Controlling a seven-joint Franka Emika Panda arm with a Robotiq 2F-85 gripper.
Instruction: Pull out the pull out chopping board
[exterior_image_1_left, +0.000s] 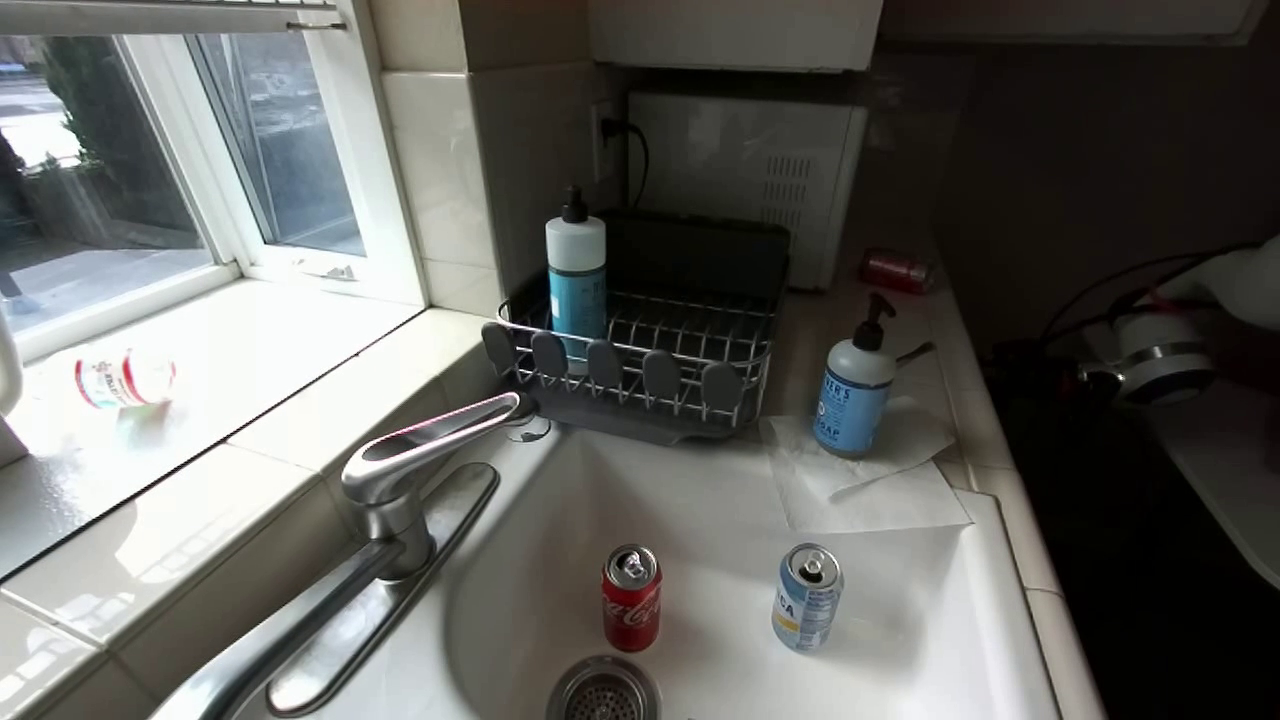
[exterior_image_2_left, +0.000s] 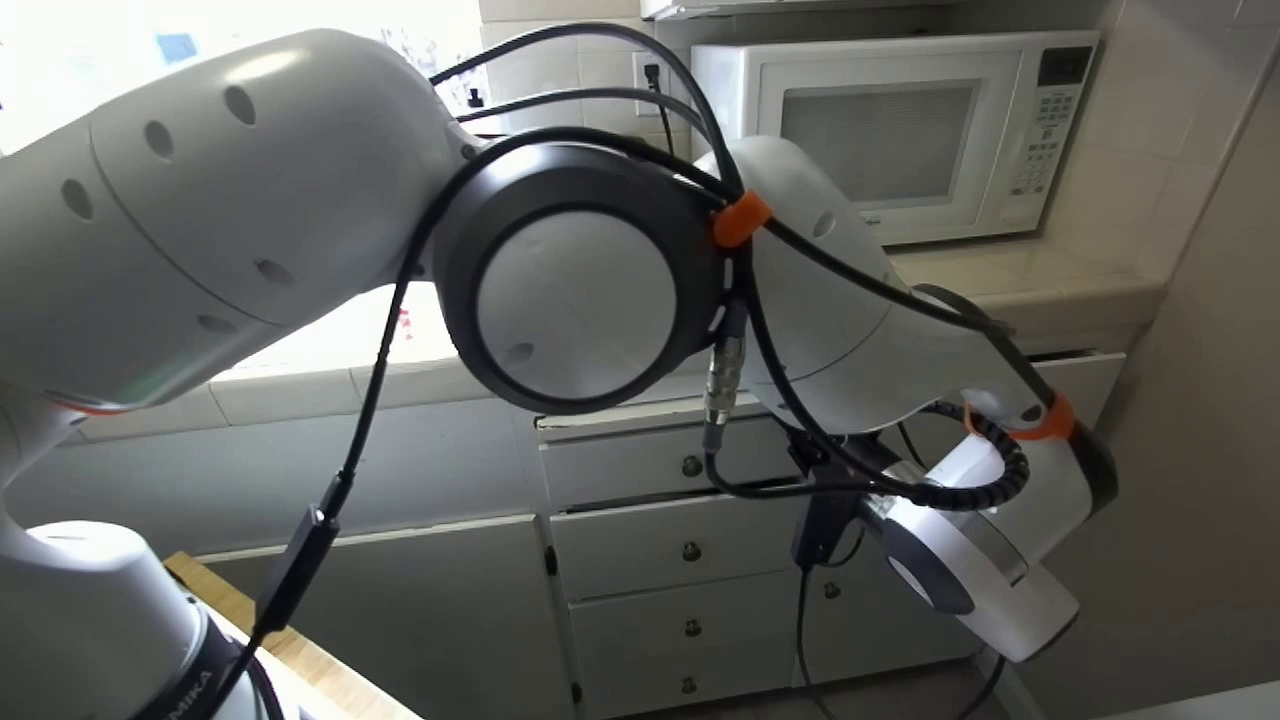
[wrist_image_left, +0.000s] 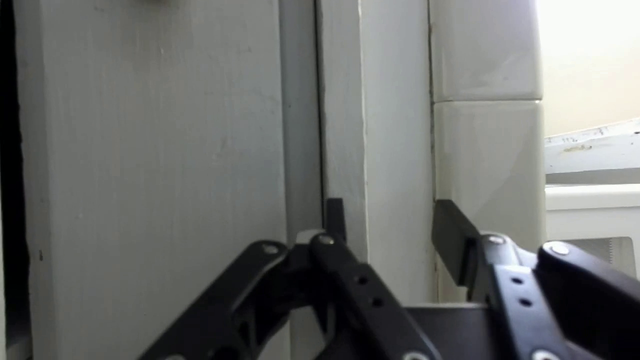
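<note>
In an exterior view, L to R: a container (exterior_image_1_left: 125, 380) w/ red-and-white marks lies on its side on the sill (exterior_image_1_left: 290, 330), contents lost in glare. Next, a metal tap (exterior_image_1_left: 390, 500). Then a wire dish rack (exterior_image_1_left: 662, 378) w/ a tall pump bottle (exterior_image_1_left: 577, 300), white over teal, upright at its front L. In front of the rack, the white sink (exterior_image_1_left: 690, 490) holds 2 upright cans: a red Coke can (exterior_image_1_left: 632, 610) near the drain (exterior_image_1_left: 605, 692), and a pale-blue can (exterior_image_1_left: 806, 605) to its R, apart. Can't see inside either. At the sink's far R corner, a blue-labelled soap bottle (exterior_image_1_left: 852, 400) stands on white paper (exterior_image_1_left: 890, 505); behind it a red can (exterior_image_1_left: 897, 270) lies on its side on the bench (exterior_image_1_left: 985, 430).

In an exterior view, the arm (exterior_image_2_left: 580, 300) crosses in front of a stack of drawers (exterior_image_2_left: 620, 555), contents hidden; a white microwave (exterior_image_2_left: 900, 150), door closed, sits on the bench at R.

Wrist view, turned sideways, L to R: drawer front (wrist_image_left: 165, 175), then the chopping board (wrist_image_left: 344, 125), a narrow pale strip btwn drawer & the bench's tiled rim. The fingers (wrist_image_left: 452, 240) are apart, one showing over the strip, one over the tile. Can't tell if they touch, or how far out the board sits.
</note>
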